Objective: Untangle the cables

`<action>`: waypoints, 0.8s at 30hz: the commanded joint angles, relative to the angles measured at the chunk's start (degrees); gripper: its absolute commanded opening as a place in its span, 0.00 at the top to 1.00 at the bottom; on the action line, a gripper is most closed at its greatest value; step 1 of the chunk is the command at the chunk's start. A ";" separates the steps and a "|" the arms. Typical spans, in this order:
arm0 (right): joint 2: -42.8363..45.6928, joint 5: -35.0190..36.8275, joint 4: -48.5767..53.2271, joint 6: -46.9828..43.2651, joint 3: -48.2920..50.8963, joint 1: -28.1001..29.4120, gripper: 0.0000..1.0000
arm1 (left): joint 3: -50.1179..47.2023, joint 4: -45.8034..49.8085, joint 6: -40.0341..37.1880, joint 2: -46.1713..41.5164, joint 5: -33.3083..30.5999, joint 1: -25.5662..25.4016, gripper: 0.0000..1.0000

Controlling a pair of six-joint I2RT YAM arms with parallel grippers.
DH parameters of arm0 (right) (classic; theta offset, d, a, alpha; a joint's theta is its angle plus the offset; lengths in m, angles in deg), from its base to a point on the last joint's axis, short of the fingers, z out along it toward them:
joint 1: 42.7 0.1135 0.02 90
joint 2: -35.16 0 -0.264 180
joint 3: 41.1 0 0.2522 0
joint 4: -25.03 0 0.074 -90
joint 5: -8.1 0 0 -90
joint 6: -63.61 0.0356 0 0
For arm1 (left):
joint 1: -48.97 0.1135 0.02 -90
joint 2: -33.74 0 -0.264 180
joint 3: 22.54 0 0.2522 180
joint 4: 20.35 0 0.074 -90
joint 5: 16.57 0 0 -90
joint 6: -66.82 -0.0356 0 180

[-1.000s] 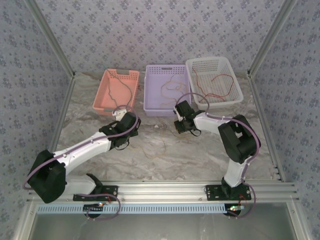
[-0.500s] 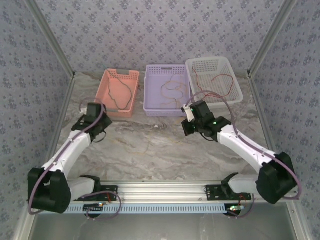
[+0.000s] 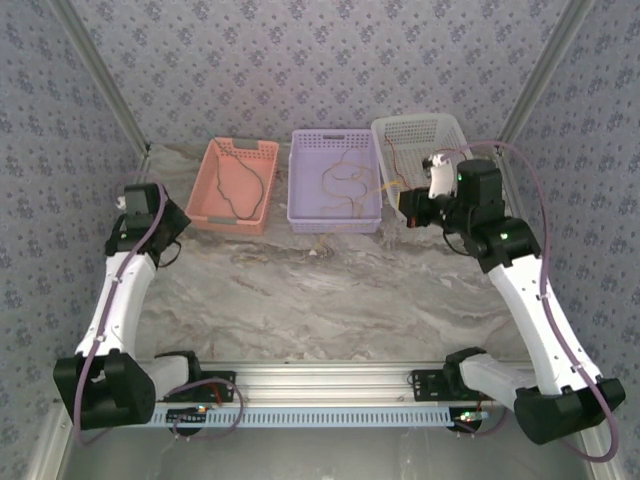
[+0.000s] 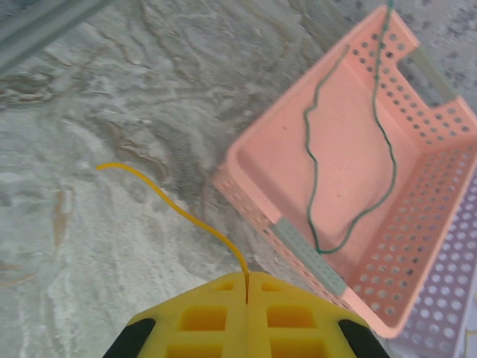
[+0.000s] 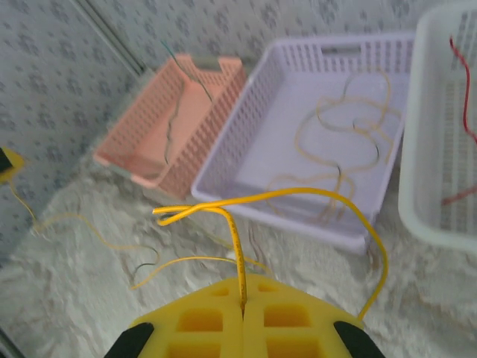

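Left gripper (image 4: 247, 287) clamps a yellow cable (image 4: 179, 209) beside the pink basket (image 4: 257, 210); right gripper (image 5: 243, 294) clamps a looped yellow cable (image 5: 298, 195). Tabletop (image 3: 330, 290) between them lies open; the cable span is indistinct from above.

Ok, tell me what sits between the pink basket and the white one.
In the top view, the lilac basket stands between the pink basket and the white basket, with thin orange cables lying loose inside it.
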 commanded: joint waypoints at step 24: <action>-22.71 25.58 24.62 -3.98 5.25 25.23 1.00 | 19.34 0.80 -2.50 10.54 1.75 7.21 1.00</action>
